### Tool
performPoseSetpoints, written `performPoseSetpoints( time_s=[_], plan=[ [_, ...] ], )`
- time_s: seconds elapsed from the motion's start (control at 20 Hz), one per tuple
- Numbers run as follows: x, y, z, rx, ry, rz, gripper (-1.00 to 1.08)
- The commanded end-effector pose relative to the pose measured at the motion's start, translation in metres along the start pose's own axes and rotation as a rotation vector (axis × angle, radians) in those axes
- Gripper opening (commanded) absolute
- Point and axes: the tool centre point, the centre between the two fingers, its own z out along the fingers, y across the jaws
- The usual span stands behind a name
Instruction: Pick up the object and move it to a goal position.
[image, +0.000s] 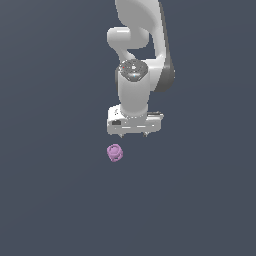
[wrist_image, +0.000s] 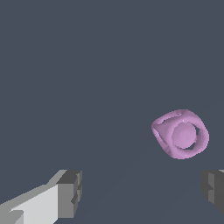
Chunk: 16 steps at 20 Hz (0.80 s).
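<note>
In the exterior view the object (image: 115, 152), a small pink-purple knobbly lump with ring-like ridges, lies on the dark grey floor (image: 50, 200) towards the exterior view's left of the gripper (image: 134, 134), just below it in the picture and apart from it. The white gripper points down with its two dark fingertips (wrist_image: 70, 192) spread wide, holding nothing; the wrist view shows the lump (wrist_image: 180, 134) lying clear of both tips

Open worktop (image: 50, 200) all round the object (image: 115, 152); the tool (image: 133, 135) hangs above, fingers spread wide, nothing standing between them.
</note>
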Motion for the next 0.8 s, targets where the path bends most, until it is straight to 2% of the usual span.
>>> performPoseSetpoints(
  time_s=[0.0,0.75],
  plan=[
    [0.001,0.005,0.003,-0.002,0.001,-0.022,1.00],
    [0.008,0.055,0.043,-0.028,0.014,-0.298,1.00]
  ],
)
